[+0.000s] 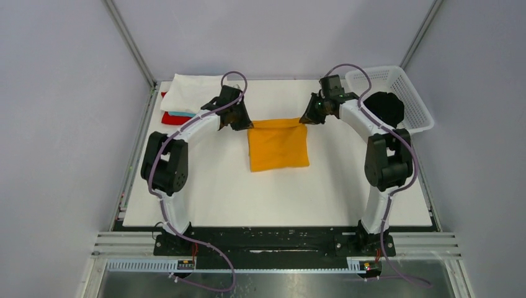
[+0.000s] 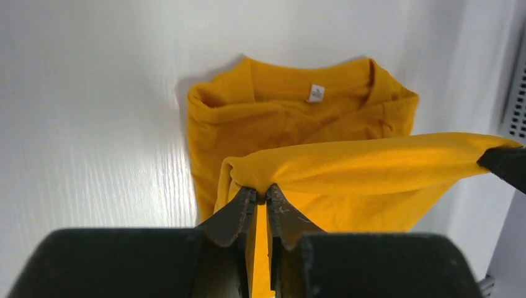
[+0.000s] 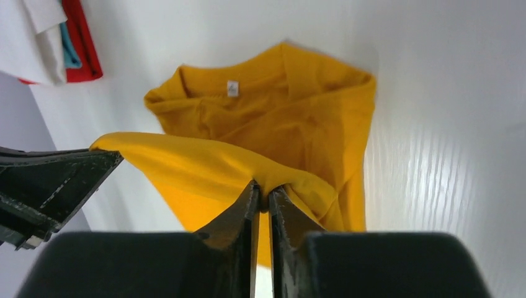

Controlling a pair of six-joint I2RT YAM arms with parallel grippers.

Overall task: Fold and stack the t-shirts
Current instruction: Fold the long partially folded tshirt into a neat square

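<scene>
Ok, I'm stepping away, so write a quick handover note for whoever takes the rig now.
Left hand: shut on the mustard-yellow t-shirt, at one corner of its lifted far edge.
Right hand: shut on the other corner.
The shirt's collar end lies on the table, sides already folded in.
Folded stack, white over blue and red, sits far left. A black cloth lies in the basket.
To do: fold the held edge over to the collar, stack it, then probably the black one.

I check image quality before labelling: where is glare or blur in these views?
Top view: even light, sharp. Left wrist: glare on the table, left gripper blurred near the lens, shirt sharp. Right wrist: table glare at right, right gripper likewise blurred.
</scene>
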